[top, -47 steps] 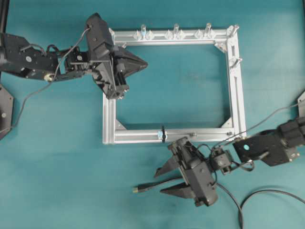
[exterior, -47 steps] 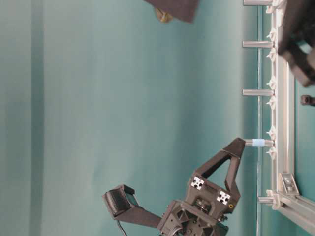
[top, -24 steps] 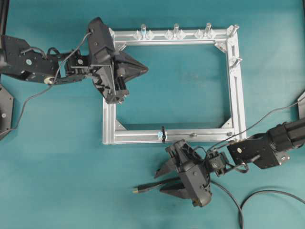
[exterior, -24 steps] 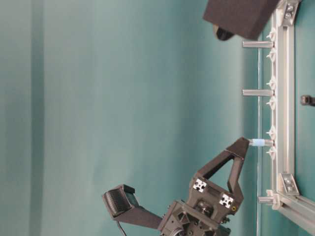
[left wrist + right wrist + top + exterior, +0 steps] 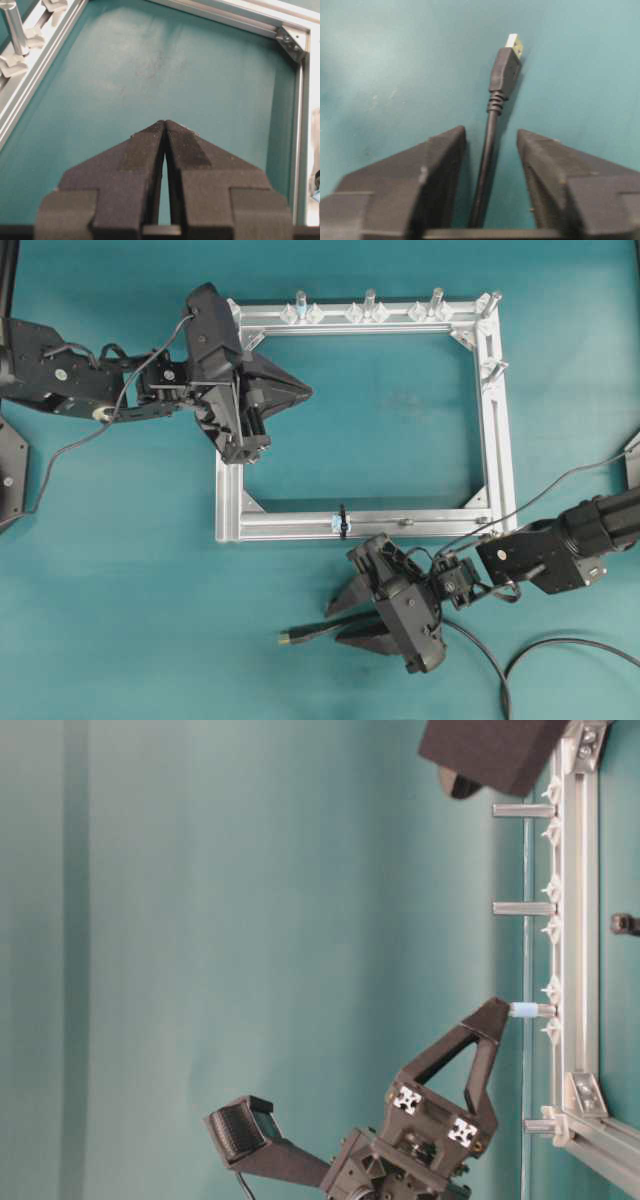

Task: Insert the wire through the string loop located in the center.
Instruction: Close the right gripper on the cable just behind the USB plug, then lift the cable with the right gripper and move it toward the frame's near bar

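Low in the overhead view, just under the frame (image 5: 495, 430): right gripper (image 5: 352, 612) straddling the wire (image 5: 325, 627), jaws parted with daylight either side, nothing grasped yet. Upper left, left gripper (image 5: 300, 391) clenched on nothing, over the frame's corner. Risks: plug (image 5: 506, 65) skewing or slipping if pinched off-centre, then missing the loop (image 5: 342, 521) on the bottom bar.

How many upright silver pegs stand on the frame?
5, by the overhead view: three along the top bar, one at the top right corner, one on the right bar. The left gripper may hide more.
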Controlling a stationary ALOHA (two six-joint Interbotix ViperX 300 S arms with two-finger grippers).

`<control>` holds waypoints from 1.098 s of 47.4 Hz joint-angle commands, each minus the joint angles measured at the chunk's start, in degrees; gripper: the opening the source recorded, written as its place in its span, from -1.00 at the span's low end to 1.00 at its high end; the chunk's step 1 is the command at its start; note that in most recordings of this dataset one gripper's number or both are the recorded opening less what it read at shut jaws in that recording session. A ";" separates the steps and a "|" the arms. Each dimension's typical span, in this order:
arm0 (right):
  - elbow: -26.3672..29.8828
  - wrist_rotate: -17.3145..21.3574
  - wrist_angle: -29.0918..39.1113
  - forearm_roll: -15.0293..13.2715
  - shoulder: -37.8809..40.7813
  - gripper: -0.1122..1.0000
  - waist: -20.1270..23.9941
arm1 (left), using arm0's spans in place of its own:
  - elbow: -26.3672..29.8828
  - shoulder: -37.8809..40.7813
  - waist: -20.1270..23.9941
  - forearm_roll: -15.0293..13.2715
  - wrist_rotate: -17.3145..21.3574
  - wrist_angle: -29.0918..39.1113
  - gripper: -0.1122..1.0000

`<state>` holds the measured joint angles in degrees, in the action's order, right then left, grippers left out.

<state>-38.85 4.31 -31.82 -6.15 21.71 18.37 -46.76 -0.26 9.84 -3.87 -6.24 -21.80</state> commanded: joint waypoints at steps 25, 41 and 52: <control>0.00 0.00 3.16 -0.18 -0.88 -0.67 0.26 | 0.35 -1.67 -0.35 0.09 0.00 1.14 -0.80; 0.00 0.00 3.52 -0.18 -0.88 -0.67 0.26 | 0.00 -1.67 -0.35 0.09 0.09 1.14 -0.80; 0.26 0.00 3.52 -0.18 -1.49 -0.67 0.26 | 0.09 -1.67 -0.35 0.09 0.09 1.14 -0.80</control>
<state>-38.85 4.39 -28.92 -6.15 21.53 18.90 -47.20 -0.53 9.49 -3.96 -6.24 -20.39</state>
